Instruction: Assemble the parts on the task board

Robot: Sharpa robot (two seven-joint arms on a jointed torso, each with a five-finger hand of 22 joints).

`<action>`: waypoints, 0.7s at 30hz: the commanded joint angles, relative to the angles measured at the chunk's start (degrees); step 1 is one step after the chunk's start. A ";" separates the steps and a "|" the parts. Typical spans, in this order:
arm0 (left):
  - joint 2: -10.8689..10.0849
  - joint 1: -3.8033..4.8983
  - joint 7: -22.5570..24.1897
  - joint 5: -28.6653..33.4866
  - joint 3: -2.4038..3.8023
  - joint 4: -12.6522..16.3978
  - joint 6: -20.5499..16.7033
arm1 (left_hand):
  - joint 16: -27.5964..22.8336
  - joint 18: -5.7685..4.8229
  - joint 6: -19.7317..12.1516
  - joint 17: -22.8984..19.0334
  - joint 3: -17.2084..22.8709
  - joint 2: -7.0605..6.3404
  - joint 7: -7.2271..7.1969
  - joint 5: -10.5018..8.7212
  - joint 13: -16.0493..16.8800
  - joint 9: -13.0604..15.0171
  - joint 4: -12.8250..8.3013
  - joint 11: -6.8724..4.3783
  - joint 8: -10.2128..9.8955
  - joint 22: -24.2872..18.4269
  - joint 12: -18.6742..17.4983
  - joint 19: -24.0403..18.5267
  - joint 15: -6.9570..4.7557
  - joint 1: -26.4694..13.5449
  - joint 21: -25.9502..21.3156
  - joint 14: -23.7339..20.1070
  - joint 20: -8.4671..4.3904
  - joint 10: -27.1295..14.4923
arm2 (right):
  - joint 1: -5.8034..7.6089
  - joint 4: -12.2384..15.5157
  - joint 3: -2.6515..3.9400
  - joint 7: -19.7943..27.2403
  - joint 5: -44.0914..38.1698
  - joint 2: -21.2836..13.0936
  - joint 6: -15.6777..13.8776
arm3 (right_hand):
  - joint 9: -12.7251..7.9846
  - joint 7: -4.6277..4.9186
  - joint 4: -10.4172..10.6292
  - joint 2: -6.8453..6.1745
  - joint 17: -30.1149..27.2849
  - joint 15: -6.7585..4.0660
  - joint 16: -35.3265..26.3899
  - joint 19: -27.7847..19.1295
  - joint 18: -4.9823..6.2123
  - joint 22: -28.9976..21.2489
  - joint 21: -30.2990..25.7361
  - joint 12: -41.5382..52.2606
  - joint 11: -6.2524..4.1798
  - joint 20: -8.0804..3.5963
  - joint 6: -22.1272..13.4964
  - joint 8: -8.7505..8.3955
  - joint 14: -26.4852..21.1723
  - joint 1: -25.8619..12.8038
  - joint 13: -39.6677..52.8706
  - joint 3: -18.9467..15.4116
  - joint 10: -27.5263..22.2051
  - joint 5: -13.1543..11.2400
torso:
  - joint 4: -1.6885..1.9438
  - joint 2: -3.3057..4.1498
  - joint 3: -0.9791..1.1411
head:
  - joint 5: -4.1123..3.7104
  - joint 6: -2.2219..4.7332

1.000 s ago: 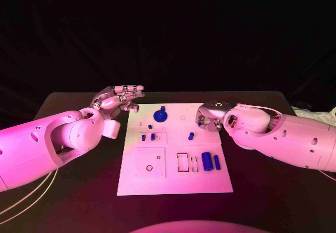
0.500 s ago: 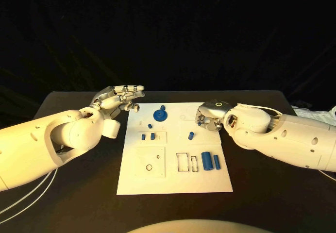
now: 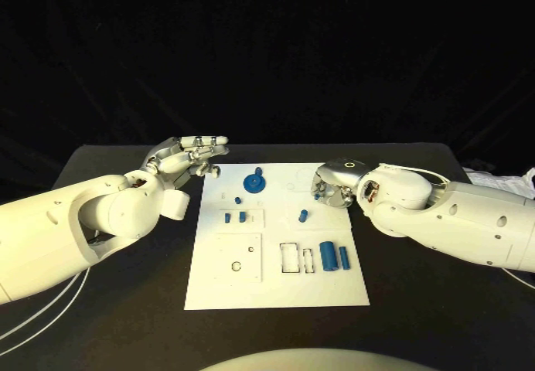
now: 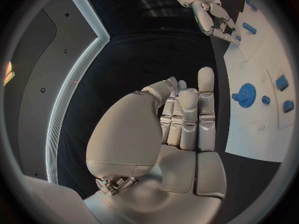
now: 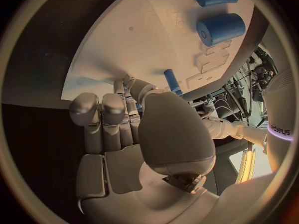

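The right hand point(image 3: 332, 191) is seen at the board's 2 o'clock edge, fingers curled down over a small blue piece; whether that piece is actually gripped cannot be told from the head view, and in the right wrist view the thumb hides the fingertips. The left hand point(image 3: 187, 158) is held released off the board's 10 o'clock corner, fingers straight and close together, nothing in it.

The task board point(image 3: 279, 286) lies in the middle of the black surface point(image 3: 446, 309); on it, largest first, are found the blue gear point(image 3: 255, 183) at 12 o'clock, the thick cylinder point(image 3: 329, 256) at 4 o'clock, the slim bar point(image 3: 345, 257) just beside it, and a short peg point(image 3: 303, 216) near centre.

The step in hand is judged to be a pick-up near the right edge; next, a secure grasp and a lift clear of the board would be called for.

The gear's teeth are shown by the left wrist view point(image 4: 246, 92); the cylinder's round end face is shown by the right wrist view point(image 5: 219, 28).
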 commanded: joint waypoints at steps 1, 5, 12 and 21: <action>0.02 -0.03 -0.26 -0.40 0.03 -0.12 1.09 | -0.21 1.05 -0.50 -0.05 -0.07 0.53 0.00 0.36 0.06 -0.06 -0.15 -0.01 0.08 -0.05 0.38 -0.39 0.06 0.11 -0.21 -0.51 -0.15 -0.25 | -0.01 0.35 0.16 -0.19 1.50 -0.54 -1.61 | 0.11 -0.05 0.27 -0.06 0.08 -0.36 0.24 0.32 -0.88 0.08 0.24 -0.24 0.29 0.01 0.16 0.08 1.30 -0.55 -0.06 -0.06 0.16 -0.15 | 0.00 0.01 0.01 | -0.03 0.01; 0.01 -0.03 -0.37 -0.41 0.03 -0.37 1.19 | -0.25 1.07 -0.57 -0.14 -0.09 0.54 0.03 0.36 0.07 -0.07 -0.23 0.02 0.07 -0.14 0.42 -0.44 0.07 0.16 -0.35 -0.57 -0.15 -0.37 | 0.09 1.27 0.48 -0.03 2.18 -1.32 -2.62 | 0.12 -0.08 0.29 -0.02 0.05 -0.38 0.22 0.36 -0.89 0.14 0.28 -0.29 0.27 0.01 0.15 0.07 1.29 -0.57 -0.08 -0.04 0.15 -0.14 | 0.01 -0.02 0.02 | -0.06 0.03; 0.08 -0.03 -0.38 -0.42 0.03 -0.95 1.30 | -0.37 1.09 -1.12 -0.48 -0.47 0.39 0.20 0.31 0.11 -0.17 -0.36 0.21 -0.10 -0.46 0.65 -0.61 0.23 -0.04 -0.86 -0.86 -0.04 -0.99 | 0.70 2.67 0.94 0.23 3.49 -2.35 -3.83 | 0.13 -0.11 0.20 0.09 0.14 -0.44 0.32 0.40 -0.89 0.20 0.31 -0.41 0.22 -0.01 0.13 0.04 1.29 -0.44 -0.12 0.10 0.10 -0.13 | -0.02 -0.03 0.00 | -0.10 0.08; 0.09 -0.03 -0.40 -0.42 0.02 -1.25 1.36 | -0.39 1.08 -1.50 -0.62 -0.63 0.43 0.28 0.32 0.13 -0.24 -0.39 0.31 -0.23 -0.54 0.79 -0.64 0.31 -0.15 -0.99 -0.99 0.03 -1.37 | 1.24 7.80 1.37 -0.05 4.48 -3.96 -4.38 | 0.14 -0.10 0.12 0.18 0.15 -0.49 0.34 0.42 -0.89 0.22 0.33 -0.49 0.21 -0.01 0.11 0.01 1.29 -0.32 -0.15 0.21 0.07 -0.12 | -0.14 0.02 0.02 | 0.39 0.39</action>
